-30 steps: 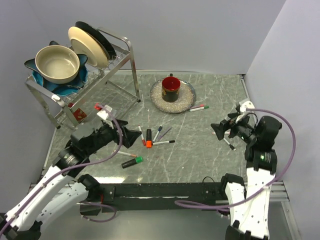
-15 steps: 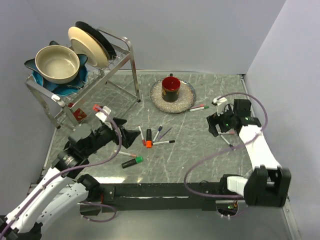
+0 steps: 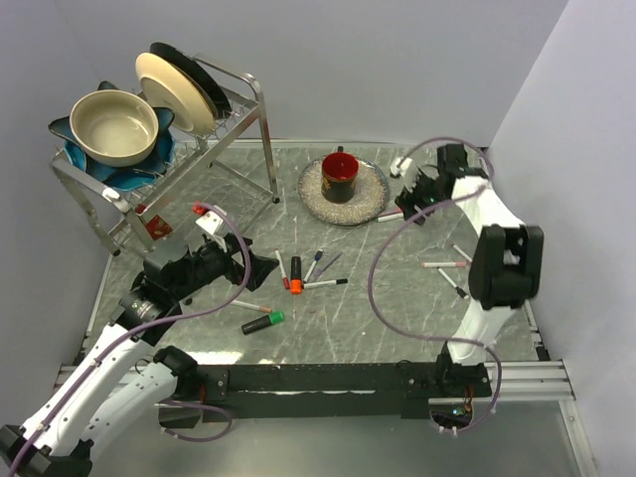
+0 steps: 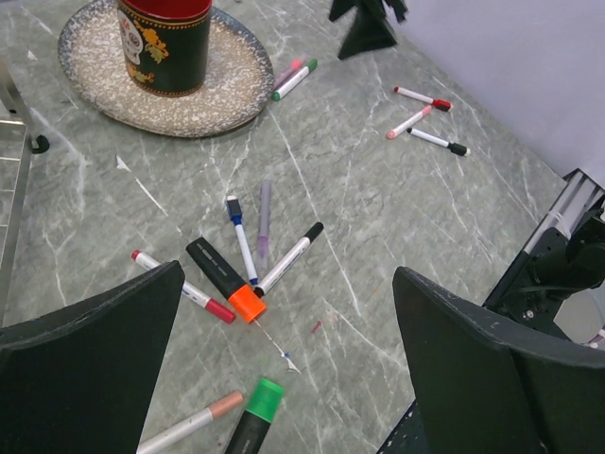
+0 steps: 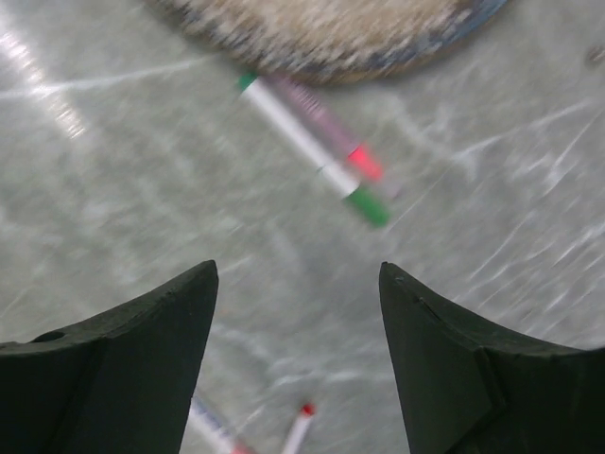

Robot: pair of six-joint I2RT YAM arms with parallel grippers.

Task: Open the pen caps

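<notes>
A: Right, L gripper (image 4: 288, 271)?
B: Spread wide, holding nothing. Hovering high over the middle pen cluster on the worktop (image 4: 397, 218).
A: Caps there?
B: All on, as far as visible. Orange cap (image 4: 248, 303) on a thick black marker, touching the red cap (image 4: 219, 309) of a slim white pen. Black cap (image 4: 314, 228) on another slim pen, fanned out to the right. Blue-tipped pen (image 4: 238, 236) and purple pen (image 4: 264, 219) between those two. Green marker cap (image 4: 266, 398) nearer the cam, w/ a pinkish cap (image 4: 223, 405) just beside.
A: R gripper (image 5: 298, 268)?
B: Parted, nothing gripped. Up by the speckled plate (image 4: 241, 76), above two slim pens lying side by side and touching: slim green cap (image 5: 367, 205) and slim red cap (image 5: 364, 161). Wrist view blurry, so prob. both capped, not certain.
A: Elsewhere?
B: Three more slim pens on the right of the worktop, well apart from the rest: far red cap (image 4: 441, 104), pink cap (image 4: 392, 134), far black cap (image 4: 459, 148). Red-and-black mug (image 4: 165, 43) upright on the plate. Dish rack (image 3: 253, 109) far left w/ a bowl (image 3: 114, 127) and plates.
</notes>
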